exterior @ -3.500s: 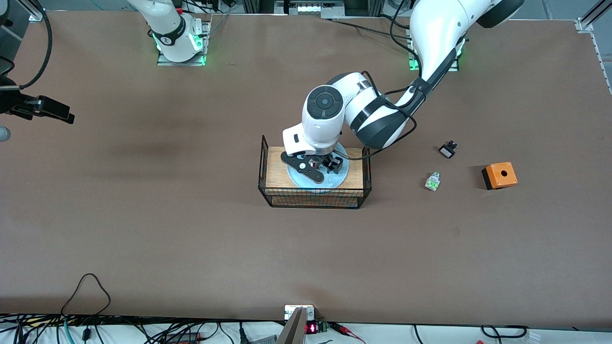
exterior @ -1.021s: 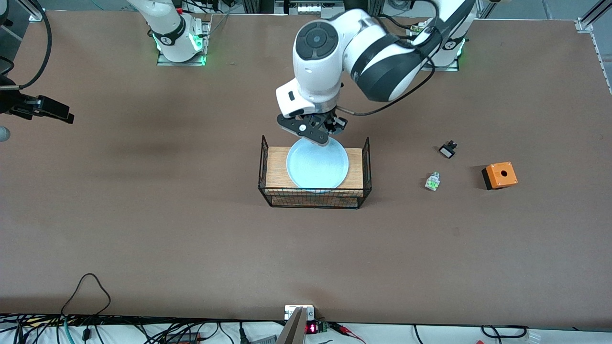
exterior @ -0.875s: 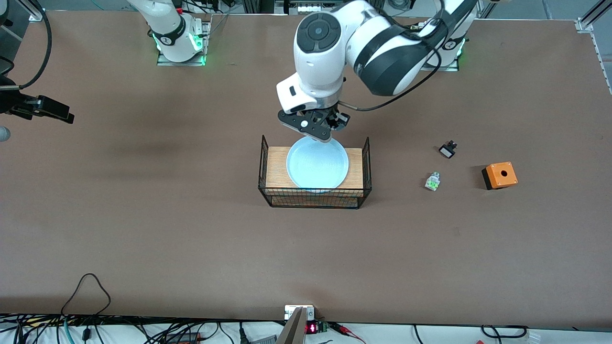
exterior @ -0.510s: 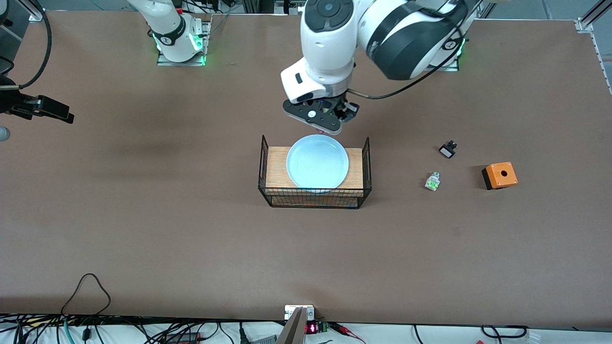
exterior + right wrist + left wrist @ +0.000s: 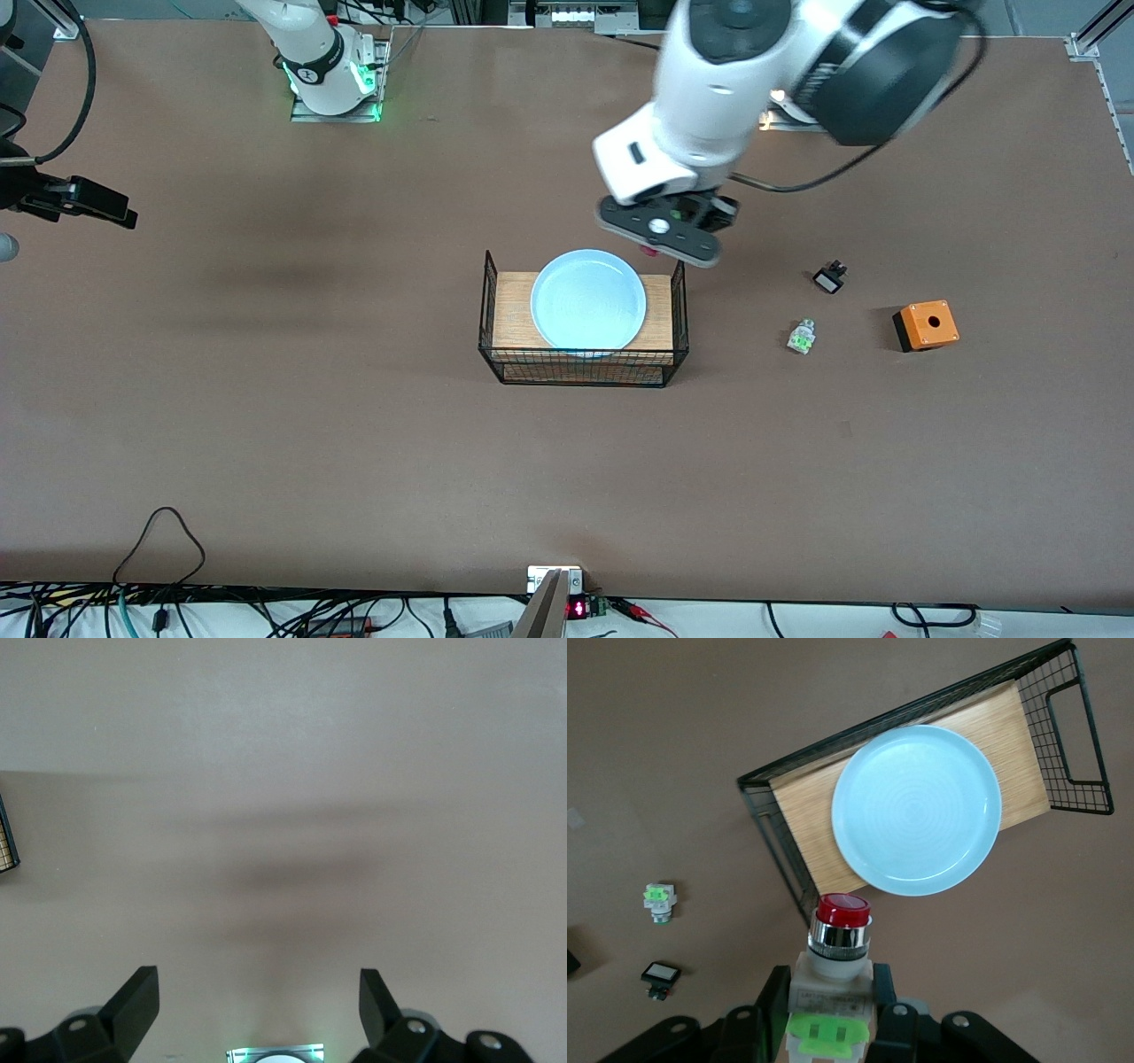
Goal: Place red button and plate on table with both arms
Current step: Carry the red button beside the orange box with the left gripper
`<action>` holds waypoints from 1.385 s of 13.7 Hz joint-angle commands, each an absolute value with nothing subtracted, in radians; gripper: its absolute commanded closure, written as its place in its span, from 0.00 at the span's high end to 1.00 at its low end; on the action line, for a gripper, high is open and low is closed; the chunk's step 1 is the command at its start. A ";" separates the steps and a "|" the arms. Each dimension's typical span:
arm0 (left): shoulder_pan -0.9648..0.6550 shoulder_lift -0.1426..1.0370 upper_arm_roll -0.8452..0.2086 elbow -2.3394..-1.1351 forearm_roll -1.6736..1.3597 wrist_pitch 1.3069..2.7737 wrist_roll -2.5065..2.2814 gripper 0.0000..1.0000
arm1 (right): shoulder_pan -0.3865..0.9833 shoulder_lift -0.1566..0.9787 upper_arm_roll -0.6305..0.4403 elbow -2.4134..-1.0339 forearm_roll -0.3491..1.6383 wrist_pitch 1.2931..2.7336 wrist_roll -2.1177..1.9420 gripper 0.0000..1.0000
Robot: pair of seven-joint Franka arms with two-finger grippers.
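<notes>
My left gripper (image 5: 660,234) is shut on the red button (image 5: 837,950), red cap pointing away from the wrist and green block between the fingers (image 5: 776,992). It hangs in the air over the table, by the corner of the mesh-sided board at the left arm's end. Only a sliver of the red cap (image 5: 651,252) shows in the front view. The light blue plate (image 5: 588,301) lies flat on the wooden board (image 5: 509,310); it also shows in the left wrist view (image 5: 917,811). My right gripper (image 5: 257,988) is open and empty over bare table.
A black wire-mesh wall (image 5: 585,365) rims the board. Toward the left arm's end lie a small white-green part (image 5: 801,338), a small black part (image 5: 829,278) and an orange box with a hole (image 5: 926,324). Cables run along the table's near edge.
My left gripper has risen from the plate with the red button in it and swung toward the left arm's end. The plate has stayed on the board.
</notes>
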State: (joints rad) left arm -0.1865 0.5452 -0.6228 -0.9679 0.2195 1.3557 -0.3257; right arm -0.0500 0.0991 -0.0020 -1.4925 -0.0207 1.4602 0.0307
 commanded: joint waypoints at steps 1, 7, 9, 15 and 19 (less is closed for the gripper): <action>-0.085 0.497 -0.630 -0.968 0.169 1.299 -0.224 0.11 | -0.052 0.092 0.002 -1.488 -0.018 1.450 0.021 1.00; 0.133 0.434 -0.630 -0.969 0.144 1.220 -0.034 0.11 | -0.051 0.091 0.003 -1.488 -0.018 1.450 0.023 1.00; 0.211 0.417 -0.630 -0.969 0.132 1.194 0.029 0.11 | -0.051 0.091 0.003 -1.488 -0.018 1.450 0.028 1.00; 0.415 0.391 -0.629 -0.971 0.077 1.147 0.162 0.12 | -0.049 0.089 0.009 -1.486 -0.018 1.428 0.037 1.00; 0.440 0.391 -0.621 -0.976 0.080 1.147 0.213 0.12 | -0.051 0.089 0.008 -1.488 0.011 1.425 0.031 1.00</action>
State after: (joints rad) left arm 0.4313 0.4093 -0.6217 -0.9626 0.0945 1.1578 0.1821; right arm -0.0483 0.0974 0.0044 -1.4921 -0.0119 1.4424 0.0314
